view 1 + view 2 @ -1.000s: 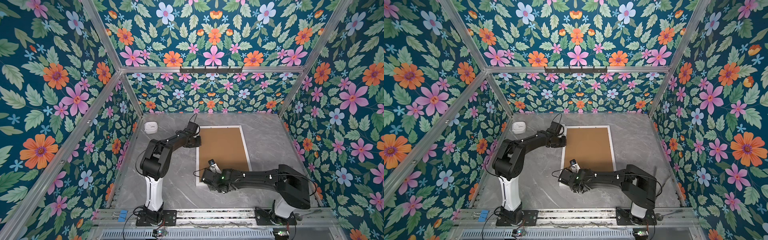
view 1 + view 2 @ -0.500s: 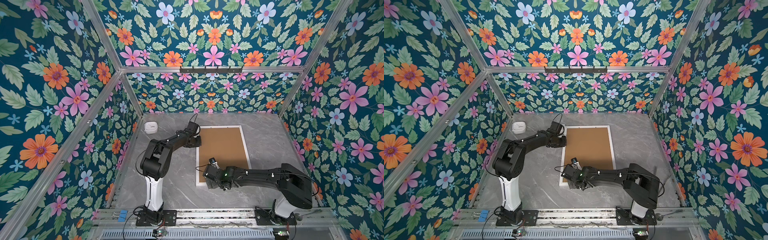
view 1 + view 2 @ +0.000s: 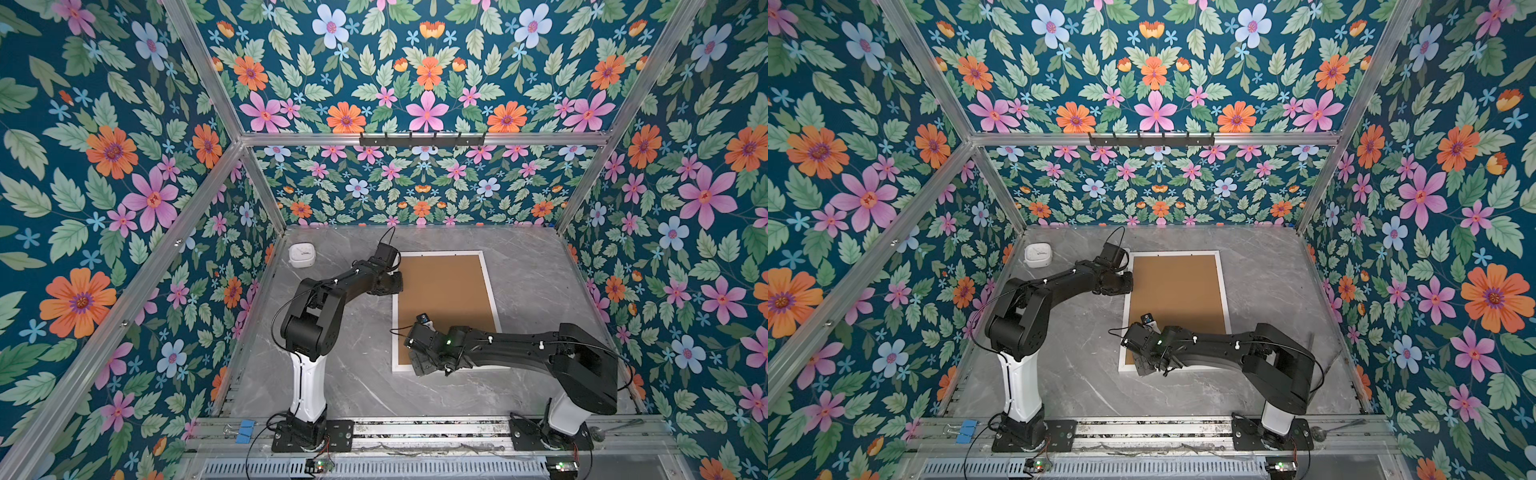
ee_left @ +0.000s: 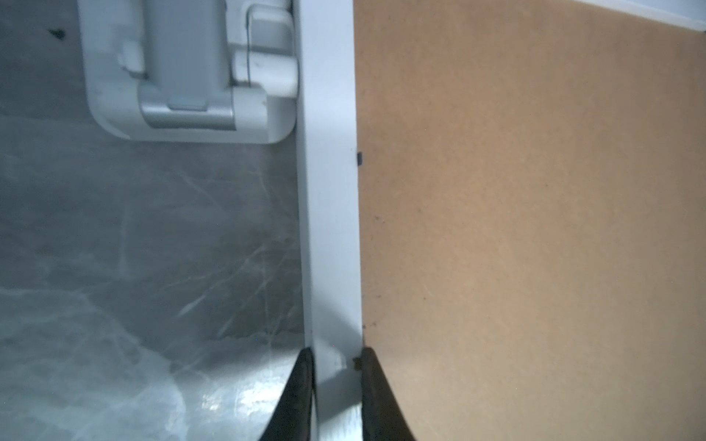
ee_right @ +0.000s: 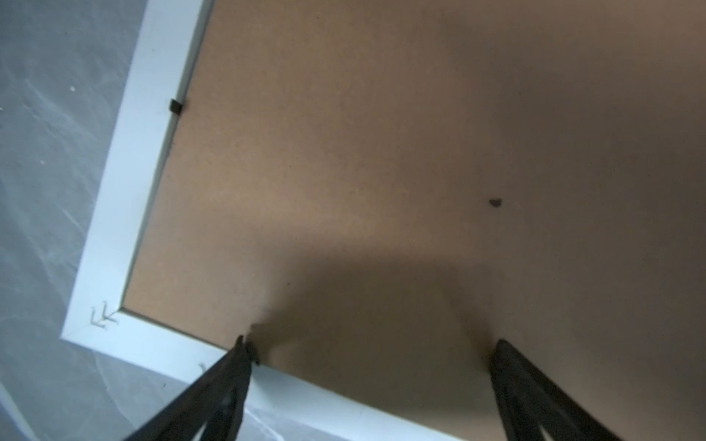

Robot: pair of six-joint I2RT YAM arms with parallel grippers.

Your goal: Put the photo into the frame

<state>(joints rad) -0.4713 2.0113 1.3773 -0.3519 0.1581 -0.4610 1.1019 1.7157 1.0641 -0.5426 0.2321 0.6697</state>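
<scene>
The white frame (image 3: 489, 299) (image 3: 1224, 291) lies flat in the middle of the table, with a brown backing board (image 3: 440, 291) (image 3: 1177, 291) filling its opening. The photo is hidden. My left gripper (image 3: 397, 277) (image 3: 1128, 277) is shut on the frame's left rail (image 4: 328, 191); in the left wrist view its fingertips (image 4: 336, 353) press both sides of that rail. My right gripper (image 3: 419, 360) (image 3: 1142, 360) is open and low over the frame's near-left corner (image 5: 114, 236). Its jaws (image 5: 372, 343) span bare backing board (image 5: 382, 152) beside the near rail, holding nothing.
A small white device (image 3: 302, 254) (image 3: 1038, 254) (image 4: 183, 76) sits at the back left, close to the frame's far-left corner. Small dark tabs (image 5: 175, 107) (image 4: 359, 158) stand along the frame's inner edge. Floral walls enclose the grey marble table (image 3: 332, 374).
My right gripper has shifted a little toward the back, still open. The left gripper and the frame have not moved.
</scene>
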